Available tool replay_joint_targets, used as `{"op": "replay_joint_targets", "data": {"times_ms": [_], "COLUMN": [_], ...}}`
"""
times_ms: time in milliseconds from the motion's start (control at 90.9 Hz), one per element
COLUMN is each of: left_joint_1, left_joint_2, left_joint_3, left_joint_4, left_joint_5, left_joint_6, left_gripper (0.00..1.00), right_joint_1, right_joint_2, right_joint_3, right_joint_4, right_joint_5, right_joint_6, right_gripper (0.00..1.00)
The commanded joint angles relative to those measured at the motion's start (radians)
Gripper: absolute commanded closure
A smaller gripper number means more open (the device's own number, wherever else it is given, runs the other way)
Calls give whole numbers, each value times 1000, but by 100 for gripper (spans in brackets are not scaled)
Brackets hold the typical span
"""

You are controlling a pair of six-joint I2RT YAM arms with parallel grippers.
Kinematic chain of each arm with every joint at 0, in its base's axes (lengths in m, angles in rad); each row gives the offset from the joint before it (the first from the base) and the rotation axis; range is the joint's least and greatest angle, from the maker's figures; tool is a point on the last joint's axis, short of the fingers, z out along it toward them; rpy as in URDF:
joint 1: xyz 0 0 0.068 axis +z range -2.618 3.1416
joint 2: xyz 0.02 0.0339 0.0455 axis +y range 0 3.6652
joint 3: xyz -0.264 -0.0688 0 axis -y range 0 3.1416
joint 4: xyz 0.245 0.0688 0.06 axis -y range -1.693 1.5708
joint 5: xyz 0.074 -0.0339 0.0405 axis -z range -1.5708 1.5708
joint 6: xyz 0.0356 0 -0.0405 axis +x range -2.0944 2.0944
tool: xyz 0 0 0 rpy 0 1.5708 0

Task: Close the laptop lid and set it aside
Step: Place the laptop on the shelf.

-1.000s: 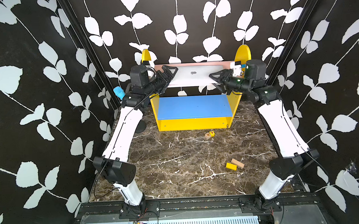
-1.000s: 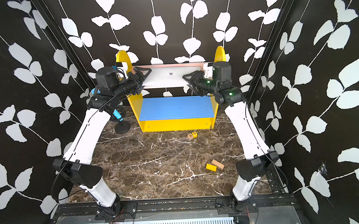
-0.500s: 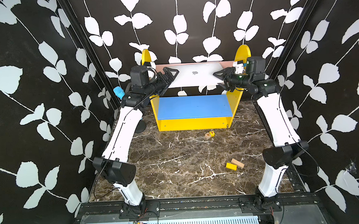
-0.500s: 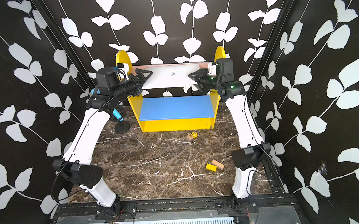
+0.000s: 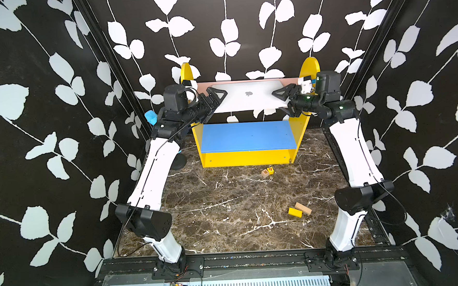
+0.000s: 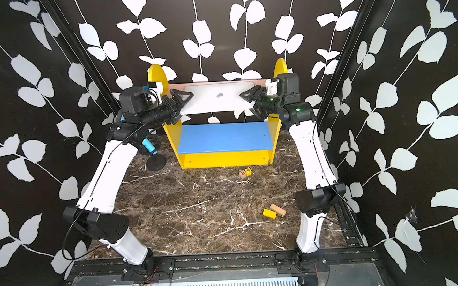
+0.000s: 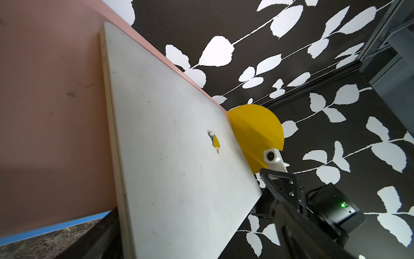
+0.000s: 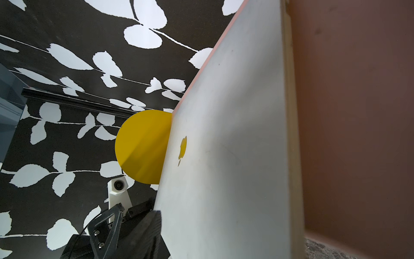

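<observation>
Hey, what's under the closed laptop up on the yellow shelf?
The pink top board of the shelf, bare beside the laptop. The part beneath the laptop is covered, so anything lying there cannot be seen.

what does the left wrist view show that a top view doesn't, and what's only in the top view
Only the left wrist view: the pale tan side edge of the laptop and fine scuffs on the laptop lid, seen close up.

Only a top view: two letter blocks, a yellow block and a plain wooden block lying in front of the shelf, plus both arms whole.

Both: the closed laptop, the pink shelf board, a yellow shelf end, and the right pincer at the laptop's corner.
</observation>
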Motion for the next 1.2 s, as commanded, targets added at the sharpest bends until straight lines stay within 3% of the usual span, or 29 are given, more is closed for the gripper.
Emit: {"op": "replay_joint_targets", "data": {"times_ms": [0, 759, 1188], "left_joint_1": [16, 66, 68], "left_joint_2": [-64, -113, -164], "left_joint_3": [-30, -109, -152], "left_joint_4": [33, 59, 43], "left_joint_5": [17, 34, 80], "left_joint_6": [22, 16, 62], "left_gripper": [1, 2, 2], "right_joint_1": [-14, -57, -67], "right_joint_2": [-32, -90, -205], "right_joint_3": [24, -27, -134], "right_joint_4": [-14, -68, -71], "right_joint_5": [41, 72, 69], "right_joint_6": [-60, -115, -192], "right_gripper": [32, 31, 37]}}
